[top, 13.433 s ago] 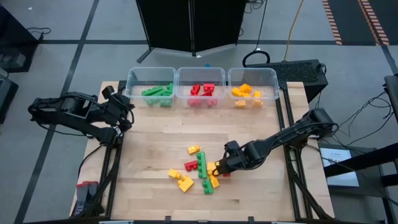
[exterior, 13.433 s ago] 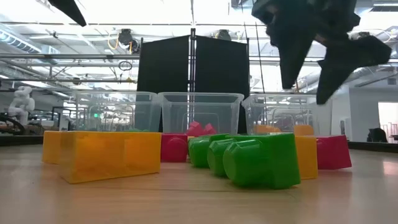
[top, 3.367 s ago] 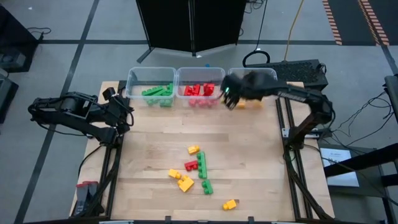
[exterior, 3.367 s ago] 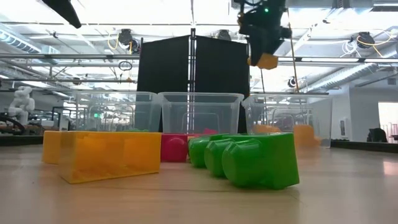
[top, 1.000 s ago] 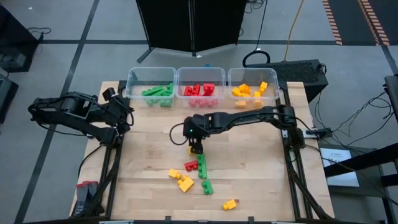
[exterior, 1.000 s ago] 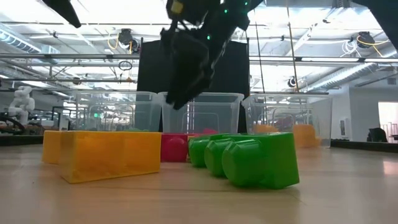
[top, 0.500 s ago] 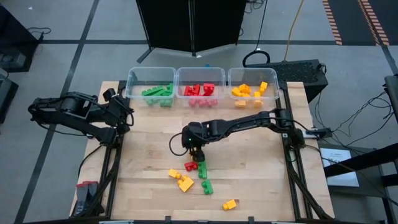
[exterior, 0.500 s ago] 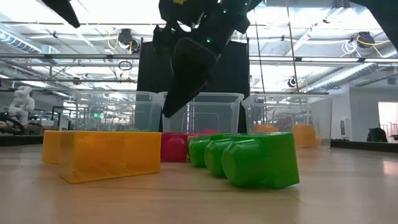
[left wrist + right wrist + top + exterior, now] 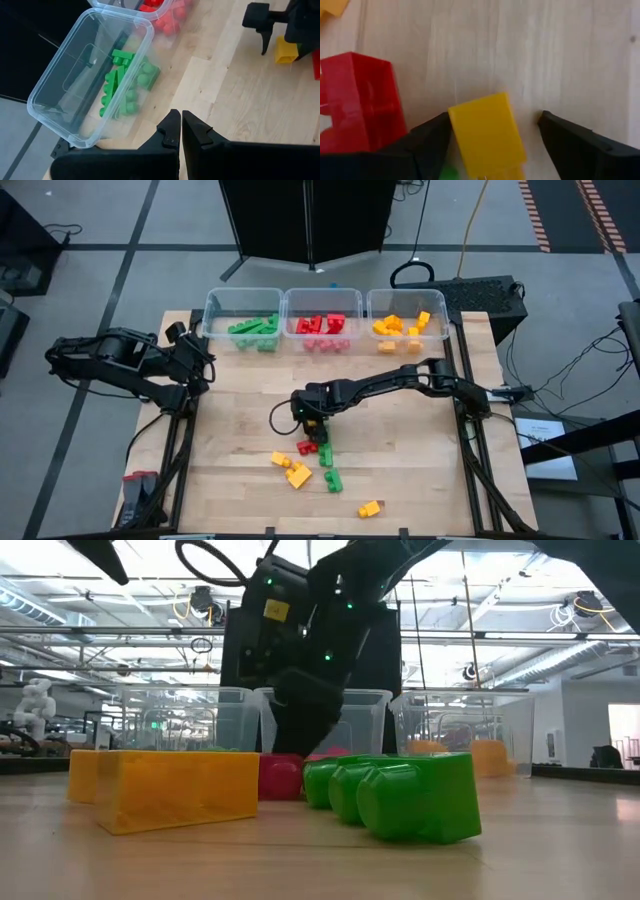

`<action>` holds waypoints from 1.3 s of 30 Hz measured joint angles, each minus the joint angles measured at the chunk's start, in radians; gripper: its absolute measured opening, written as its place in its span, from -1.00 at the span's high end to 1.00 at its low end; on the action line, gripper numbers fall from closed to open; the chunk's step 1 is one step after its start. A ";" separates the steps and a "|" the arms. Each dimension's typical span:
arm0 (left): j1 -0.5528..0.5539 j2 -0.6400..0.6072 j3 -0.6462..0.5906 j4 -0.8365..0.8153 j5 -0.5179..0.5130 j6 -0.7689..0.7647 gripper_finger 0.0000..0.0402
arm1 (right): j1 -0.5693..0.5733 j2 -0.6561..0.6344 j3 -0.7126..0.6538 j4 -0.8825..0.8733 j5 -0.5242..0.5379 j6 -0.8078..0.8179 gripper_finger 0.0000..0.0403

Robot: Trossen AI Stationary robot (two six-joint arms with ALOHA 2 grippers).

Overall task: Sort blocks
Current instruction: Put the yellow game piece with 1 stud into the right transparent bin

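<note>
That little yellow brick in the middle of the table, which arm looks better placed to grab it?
The right one, probably. Its right gripper is already down with open fingers either side of the yellow brick. The left gripper sits shut by the green bin, far off.

We see the right gripper (image 9: 300, 735) come down at twelve o'clock behind the red block (image 9: 280, 777), around a yellow block (image 9: 175, 787).

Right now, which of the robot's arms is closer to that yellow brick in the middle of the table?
Right. The right gripper straddles the yellow brick, fingers open around it; the left gripper waits at the table's left edge.
</note>
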 joint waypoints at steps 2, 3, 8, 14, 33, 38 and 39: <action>0.000 0.000 0.000 0.000 0.000 0.000 1.00 | 0.000 0.008 0.001 -0.008 0.000 0.027 -0.39; 0.000 0.000 0.000 0.000 0.000 0.000 1.00 | 0.000 0.010 0.003 -0.012 0.002 0.042 -0.33; 0.000 0.000 0.000 0.000 0.000 0.001 1.00 | 0.001 0.012 0.003 -0.020 0.023 0.093 0.17; 0.000 0.000 0.000 0.000 -0.001 0.007 1.00 | -0.012 0.008 0.021 -0.037 0.023 0.105 0.45; 0.000 0.000 0.000 0.000 -0.002 0.006 1.00 | -0.183 0.009 0.553 -0.575 0.219 -0.081 0.45; 0.000 0.000 0.000 -0.001 -0.001 0.003 1.00 | -0.273 -0.056 0.584 -0.676 0.223 -0.125 0.45; 0.000 -0.001 0.000 -0.003 0.000 0.002 1.00 | -0.294 -0.072 0.584 -0.705 0.224 -0.129 0.45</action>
